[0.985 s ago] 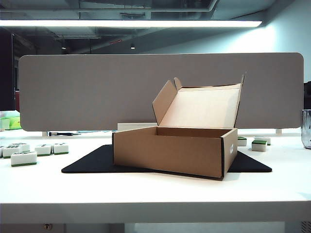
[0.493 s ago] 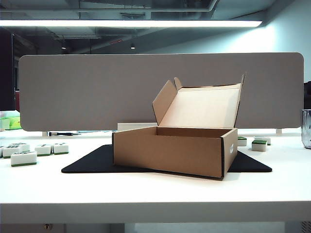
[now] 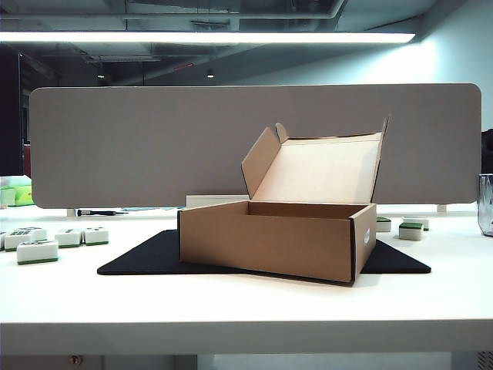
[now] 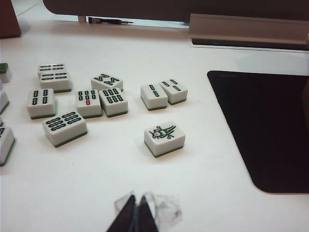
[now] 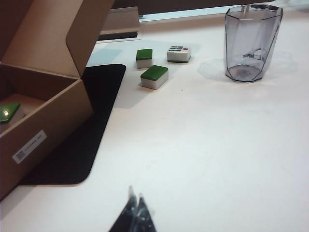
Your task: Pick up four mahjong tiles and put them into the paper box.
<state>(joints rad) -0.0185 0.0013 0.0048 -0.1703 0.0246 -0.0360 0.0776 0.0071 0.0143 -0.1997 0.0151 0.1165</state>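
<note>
Left gripper (image 4: 136, 212): fingers pressed together, empty, low over bare worktop (image 4: 207, 193) at the near left. Right gripper (image 5: 135, 212): fingers likewise clenched on nothing, low over bare worktop at the near right. Neither arm shows in the exterior view. The paper box (image 3: 269, 239) sits mid-worktop on a black mat (image 3: 146, 258), lid flap (image 3: 320, 169) standing open toward the far side; white label on its right wall (image 5: 29, 146). One green-backed tile (image 5: 8, 111) already lies inside the box, seen through the right wrist camera. Beyond the right fingers, far and slightly right, lie two green-top mahjong tiles (image 5: 154, 76), apart from each other, with a face-up tile (image 5: 178, 53) just right of them; the nearer green tile's long axis runs obliquely to the fingers' line. Beyond the left fingers lies a scatter of white-faced tiles (image 4: 164, 137), face up, the closest one directly ahead. Judgement: the right arm is better placed for the green tiles, path across the worktop unobstructed; a clear tumbler (image 5: 251, 43) stands well right of them, out of the way. The box wall lies to the left of that approach.
</note>
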